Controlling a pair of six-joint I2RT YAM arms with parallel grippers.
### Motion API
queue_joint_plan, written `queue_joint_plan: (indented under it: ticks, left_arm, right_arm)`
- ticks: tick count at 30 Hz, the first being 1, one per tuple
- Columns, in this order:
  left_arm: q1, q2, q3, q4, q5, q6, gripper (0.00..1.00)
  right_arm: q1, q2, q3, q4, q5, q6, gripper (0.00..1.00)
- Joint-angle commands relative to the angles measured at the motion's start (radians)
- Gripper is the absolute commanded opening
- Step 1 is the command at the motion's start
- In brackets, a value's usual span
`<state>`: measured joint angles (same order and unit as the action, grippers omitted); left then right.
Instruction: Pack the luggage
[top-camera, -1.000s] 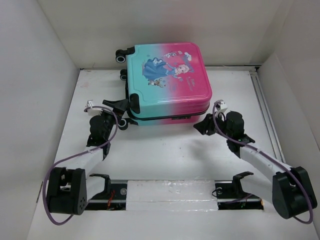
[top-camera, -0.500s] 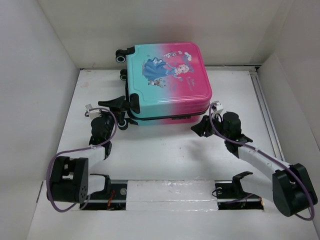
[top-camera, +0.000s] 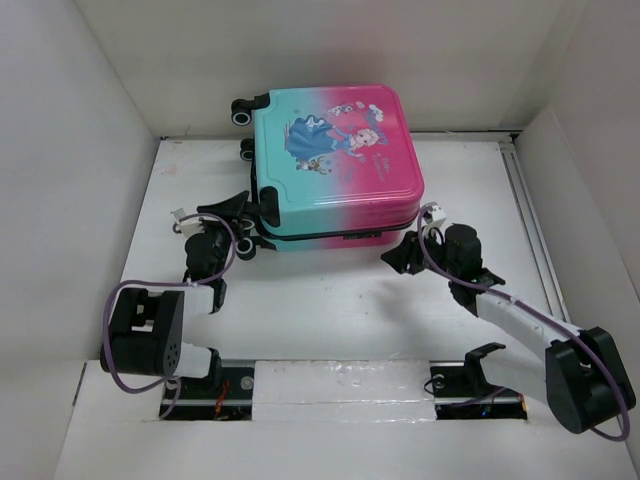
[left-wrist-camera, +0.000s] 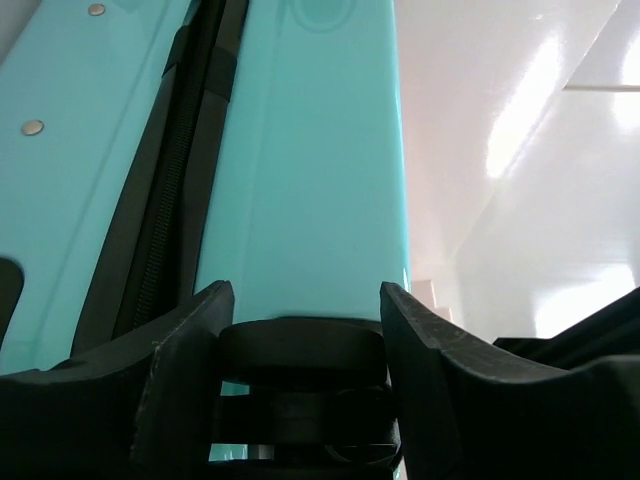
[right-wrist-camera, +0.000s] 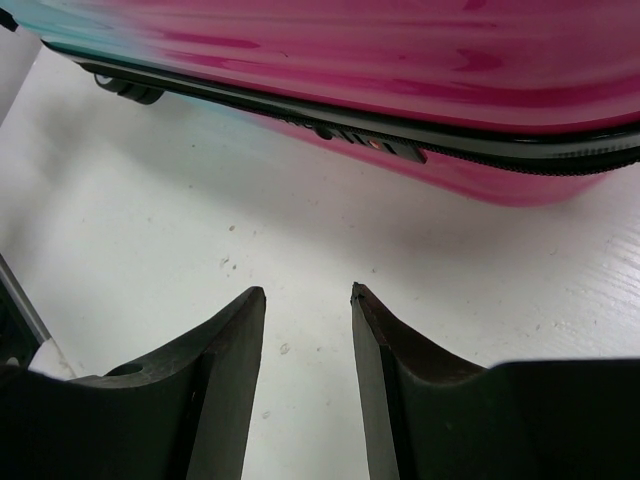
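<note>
The left arm has folded back, left gripper still around a black bump at the shut suitcase's 8 o'clock corner, squeeze unclear; right gripper open, empty: probably zipping next.

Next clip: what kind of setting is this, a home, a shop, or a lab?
Probably a lab test booth: plain white walls box in a white table, and a child's suitcase lies there as a prop.

luggage: closed, flat on table; wheels left | left gripper: at its near-left corner; contact unclear | right gripper: just beside its near-right edge
</note>
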<state>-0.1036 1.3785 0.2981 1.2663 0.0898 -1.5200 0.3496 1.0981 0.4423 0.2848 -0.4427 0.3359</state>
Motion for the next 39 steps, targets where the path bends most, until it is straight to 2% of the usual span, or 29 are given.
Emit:
queue_joint_plan:
  ticks: [1, 4, 6, 8, 14, 19, 21, 22, 27, 29, 31, 33, 34, 36, 37, 39]
  left_arm:
    - [-0.002, -0.016, 0.032, 0.105, -0.015, 0.009, 0.44]
    - [-0.002, -0.029, 0.042, 0.085, -0.035, 0.03, 0.23]
    - [-0.002, -0.05, 0.053, 0.071, -0.044, 0.044, 0.16]
    - [-0.002, -0.074, 0.075, 0.055, -0.055, 0.067, 0.0]
    - [0.008, -0.186, 0.15, -0.017, -0.044, 0.135, 0.0]
    - [0.028, -0.309, 0.242, -0.209, -0.062, 0.248, 0.0]
    - [0.039, -0.321, 0.268, -0.244, -0.073, 0.273, 0.0]
    - [0.05, -0.322, 0.268, -0.264, -0.073, 0.283, 0.0]
    - [0.05, -0.312, 0.291, -0.315, -0.073, 0.337, 0.0]
    - [0.05, -0.3, 0.291, -0.315, -0.064, 0.337, 0.0]
    - [0.05, -0.289, 0.271, -0.315, -0.064, 0.337, 0.0]
    - [0.05, -0.268, 0.271, -0.341, -0.064, 0.349, 0.0]
    - [0.059, -0.268, 0.283, -0.352, -0.055, 0.35, 0.0]
    - [0.082, -0.233, 0.297, -0.363, -0.055, 0.35, 0.0]
    - [0.082, -0.222, 0.297, -0.343, -0.021, 0.336, 0.0]
    - [0.094, -0.199, 0.297, -0.306, -0.01, 0.322, 0.0]
  right_arm:
    - [0.011, -0.021, 0.013, 0.033, 0.007, -0.017, 0.46]
    - [0.011, -0.021, 0.013, 0.033, 0.007, -0.017, 0.46]
    - [0.011, -0.032, 0.013, 0.022, 0.007, -0.017, 0.46]
    - [0.011, -0.043, 0.013, 0.013, 0.007, -0.017, 0.46]
    - [0.02, -0.09, 0.013, -0.022, 0.016, -0.017, 0.49]
    - [0.02, -0.141, 0.022, -0.053, 0.038, -0.017, 0.52]
    - [0.02, -0.164, 0.012, -0.067, 0.082, -0.017, 0.54]
    - [0.02, -0.184, 0.012, -0.067, 0.099, -0.003, 0.59]
    - [-0.003, -0.221, 0.012, -0.107, 0.286, 0.023, 0.59]
    - [-0.026, -0.202, 0.001, -0.052, 0.328, 0.037, 0.56]
    - [-0.087, -0.16, 0.001, 0.031, 0.273, 0.028, 0.52]
    - [-0.135, -0.061, 0.01, 0.091, 0.221, 0.014, 0.52]
    - [-0.182, -0.026, 0.022, 0.159, 0.122, 0.002, 0.52]
    - [-0.221, 0.061, 0.048, 0.175, 0.058, 0.002, 0.52]
    - [-0.245, 0.083, 0.049, 0.238, 0.009, -0.014, 0.53]
    - [-0.27, 0.144, 0.064, 0.252, -0.011, -0.061, 0.55]
